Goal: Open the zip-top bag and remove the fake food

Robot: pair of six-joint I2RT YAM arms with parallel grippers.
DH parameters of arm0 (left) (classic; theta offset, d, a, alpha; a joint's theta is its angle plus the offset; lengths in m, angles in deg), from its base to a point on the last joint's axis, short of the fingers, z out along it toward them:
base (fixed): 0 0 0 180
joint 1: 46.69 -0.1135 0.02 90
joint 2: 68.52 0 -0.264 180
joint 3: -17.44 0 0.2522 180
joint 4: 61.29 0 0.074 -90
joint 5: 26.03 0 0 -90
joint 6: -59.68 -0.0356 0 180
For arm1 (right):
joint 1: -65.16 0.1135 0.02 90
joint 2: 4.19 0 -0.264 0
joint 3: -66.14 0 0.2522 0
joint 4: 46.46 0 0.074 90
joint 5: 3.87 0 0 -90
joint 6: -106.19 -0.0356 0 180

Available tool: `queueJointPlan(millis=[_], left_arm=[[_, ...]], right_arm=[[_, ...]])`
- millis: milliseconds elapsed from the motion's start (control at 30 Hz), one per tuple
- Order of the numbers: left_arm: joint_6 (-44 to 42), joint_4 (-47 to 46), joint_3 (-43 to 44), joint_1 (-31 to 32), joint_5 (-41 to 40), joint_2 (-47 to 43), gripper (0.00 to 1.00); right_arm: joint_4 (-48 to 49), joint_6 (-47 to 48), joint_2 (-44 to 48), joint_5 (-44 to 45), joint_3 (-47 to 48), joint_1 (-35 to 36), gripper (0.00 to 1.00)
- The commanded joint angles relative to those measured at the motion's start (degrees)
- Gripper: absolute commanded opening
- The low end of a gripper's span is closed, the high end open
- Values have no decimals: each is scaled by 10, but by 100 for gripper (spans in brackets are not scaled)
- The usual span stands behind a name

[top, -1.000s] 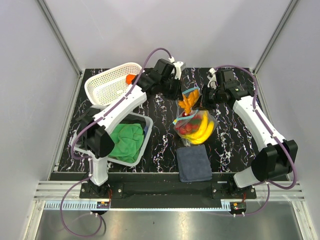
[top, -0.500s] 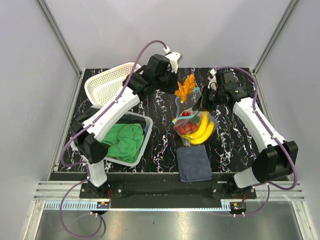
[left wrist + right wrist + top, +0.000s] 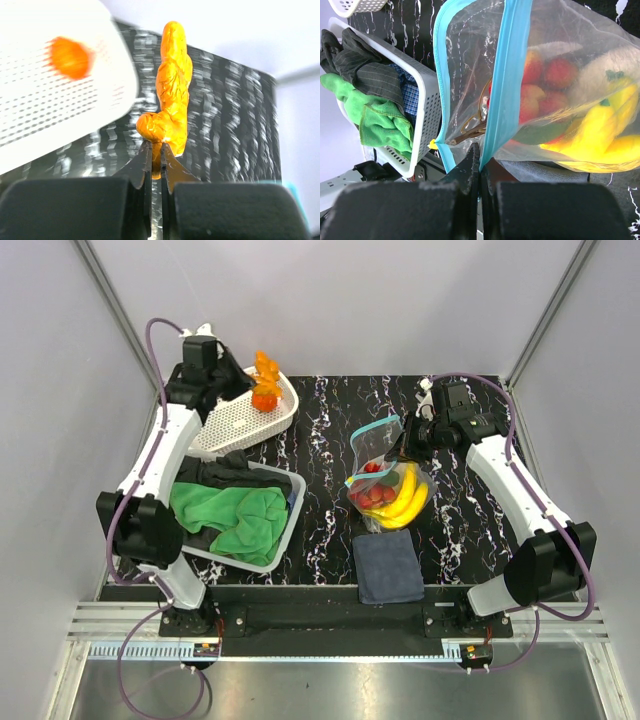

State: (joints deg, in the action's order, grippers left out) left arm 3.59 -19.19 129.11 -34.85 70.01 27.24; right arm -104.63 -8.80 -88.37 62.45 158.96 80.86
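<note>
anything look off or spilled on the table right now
Nothing spilled or damaged. The zip-top bag is held up open, its zip strip pinched by the right gripper, bananas and berries inside. The left gripper holds an orange piece by the white basket, which sits askew beside the clothes bin.

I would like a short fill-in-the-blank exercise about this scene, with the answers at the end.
The left pincer is shut on an ___ food piece.
The basket is ___ in colour.
The right pincer grips the bag, whose mouth is ___, not zipped.
The bananas lie ___ the bag.
Missing words: orange; white; open; inside.
</note>
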Motion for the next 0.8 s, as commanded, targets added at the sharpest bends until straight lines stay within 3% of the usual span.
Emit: queueJointPlan(millis=[0,167,300,500,600,633,733,767], left_arm=[[34,-42,-10,-54,14,29,0],[33,-33,-4,-107,-5,94,0],[69,-7,37,-148,47,151,0],[82,1,86,-177,82,232,10],[67,13,118,-181,94,255,39],[61,19,127,-180,94,255,63],[41,20,129,-178,94,239,76],[28,21,127,-177,95,232,77]], right_arm=[[6,11,14,-8,16,-1,0],[6,12,19,-8,9,-1,0],[5,12,18,-9,10,-1,0],[5,10,20,-6,10,-1,0],[6,8,19,-6,14,-1,0],[6,9,19,-6,15,-1,0],[6,7,19,-7,14,-1,0],[6,6,19,-8,14,-1,0]])
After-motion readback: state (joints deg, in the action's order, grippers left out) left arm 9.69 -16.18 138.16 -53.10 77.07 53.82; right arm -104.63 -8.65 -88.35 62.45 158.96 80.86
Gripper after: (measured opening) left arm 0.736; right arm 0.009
